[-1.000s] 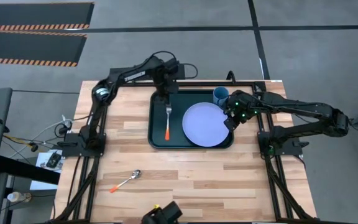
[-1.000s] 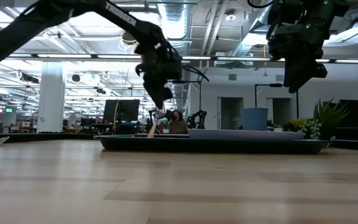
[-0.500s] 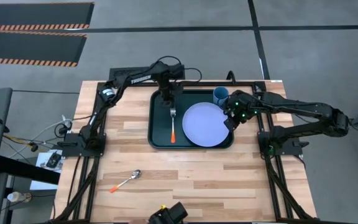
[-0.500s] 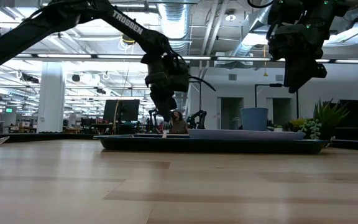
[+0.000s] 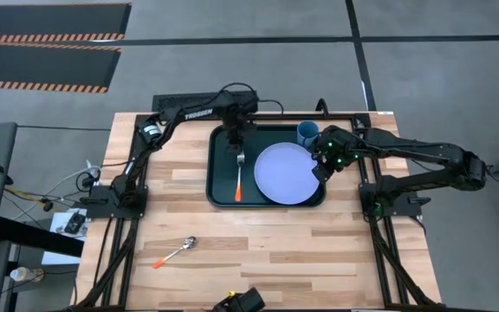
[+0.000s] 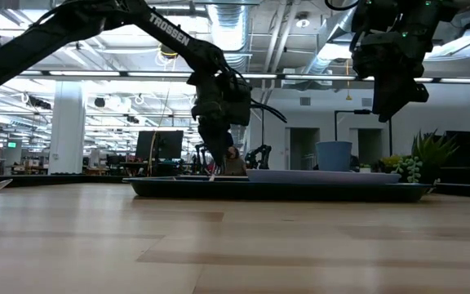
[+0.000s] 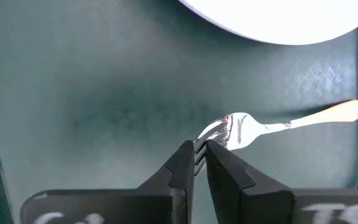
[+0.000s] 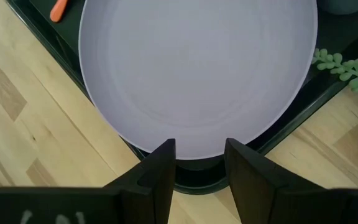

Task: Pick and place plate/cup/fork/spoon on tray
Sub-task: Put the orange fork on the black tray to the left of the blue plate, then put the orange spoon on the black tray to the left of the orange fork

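One wooden table [image 5: 267,251] carried one dark tray [image 5: 217,165] near its far edge, and on that tray lay one pale lavender plate [image 5: 284,173], one blue cup [image 5: 307,133] at the far corner beside the plate, and one orange-handled fork [image 5: 239,176] on the bare strip to the plate's left. A single orange-handled spoon [image 5: 174,253] lay alone on the bare wood, well apart from the tray, toward the near left. Two dark arms worked over the tray: the left gripper [image 7: 199,163] stood low at the fork's tines, its fingers drawn nearly together around their tips, though whether they truly pinched the metal could not be made out. The right gripper [image 8: 198,163] hung above the plate's right edge with its fingers parted and nothing between them. From table height the tray's rim hid the fork almost entirely, and the plate showed only as a thin pale line.
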`<state>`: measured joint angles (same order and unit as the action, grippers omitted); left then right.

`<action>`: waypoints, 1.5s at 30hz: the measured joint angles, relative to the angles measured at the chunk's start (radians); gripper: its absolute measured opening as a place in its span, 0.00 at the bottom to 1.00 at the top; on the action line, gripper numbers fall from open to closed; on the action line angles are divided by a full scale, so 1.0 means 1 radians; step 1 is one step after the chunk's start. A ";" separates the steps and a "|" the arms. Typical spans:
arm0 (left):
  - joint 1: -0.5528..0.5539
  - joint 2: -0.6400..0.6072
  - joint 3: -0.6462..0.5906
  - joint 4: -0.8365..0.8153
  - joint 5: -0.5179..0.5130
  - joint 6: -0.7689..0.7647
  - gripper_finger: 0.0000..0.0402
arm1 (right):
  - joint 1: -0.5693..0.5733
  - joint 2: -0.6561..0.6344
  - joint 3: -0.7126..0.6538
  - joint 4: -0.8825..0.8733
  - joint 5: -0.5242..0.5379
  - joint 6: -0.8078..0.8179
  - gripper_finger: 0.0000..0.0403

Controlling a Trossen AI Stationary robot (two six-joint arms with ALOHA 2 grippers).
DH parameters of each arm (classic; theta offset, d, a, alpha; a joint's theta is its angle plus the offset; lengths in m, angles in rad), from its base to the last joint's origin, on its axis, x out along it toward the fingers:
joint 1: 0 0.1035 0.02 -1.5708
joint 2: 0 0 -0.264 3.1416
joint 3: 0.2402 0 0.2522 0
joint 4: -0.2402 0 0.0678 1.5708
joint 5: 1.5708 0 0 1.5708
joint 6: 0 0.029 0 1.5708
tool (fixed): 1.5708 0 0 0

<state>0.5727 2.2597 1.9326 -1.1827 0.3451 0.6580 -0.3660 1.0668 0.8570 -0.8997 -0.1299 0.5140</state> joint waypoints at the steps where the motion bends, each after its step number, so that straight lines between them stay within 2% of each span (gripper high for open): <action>1: -0.001 0.000 -0.005 0.001 -0.003 -0.004 0.07 | 0.000 0.000 0.000 0.000 0.000 0.000 0.40; 26: 0.007 0.000 -0.020 0.023 -0.013 -0.091 0.07 | 0.000 0.000 0.000 0.000 -0.003 0.010 0.40; 30: 0.007 0.000 -0.020 0.023 -0.014 -0.096 0.13 | 0.000 0.000 0.000 0.000 -0.003 0.010 0.40; 38: 0.010 0.000 -0.015 0.014 -0.037 -0.148 0.34 | 0.000 0.000 0.000 0.000 -0.003 0.010 0.40; 41: 0.018 -0.027 0.026 -0.067 0.021 -0.191 0.38 | 0.000 0.000 0.000 0.000 -0.003 0.009 0.40; 45: 0.023 -0.146 0.060 -0.258 0.089 -0.265 0.40 | 0.000 0.000 0.000 0.000 -0.003 0.008 0.40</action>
<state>0.5953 2.1134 1.9926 -1.4405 0.4343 0.3931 -0.3660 1.0664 0.8570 -0.9001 -0.1333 0.5225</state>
